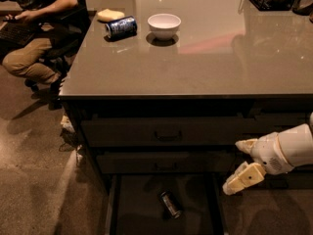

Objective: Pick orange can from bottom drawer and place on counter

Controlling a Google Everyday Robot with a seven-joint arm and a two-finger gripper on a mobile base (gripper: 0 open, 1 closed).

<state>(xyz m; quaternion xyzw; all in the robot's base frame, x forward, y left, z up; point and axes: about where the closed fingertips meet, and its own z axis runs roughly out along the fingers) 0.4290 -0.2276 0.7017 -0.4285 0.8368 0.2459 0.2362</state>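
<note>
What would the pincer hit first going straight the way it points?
Likely the right wall of the bottom drawer, down-left of the pincer at lower right; the orange can lies farther left on its floor. Depth unclear.

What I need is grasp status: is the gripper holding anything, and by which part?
Nothing. The gripper hangs open right of the bottom drawer; the orange can lies untouched on its floor.
</note>
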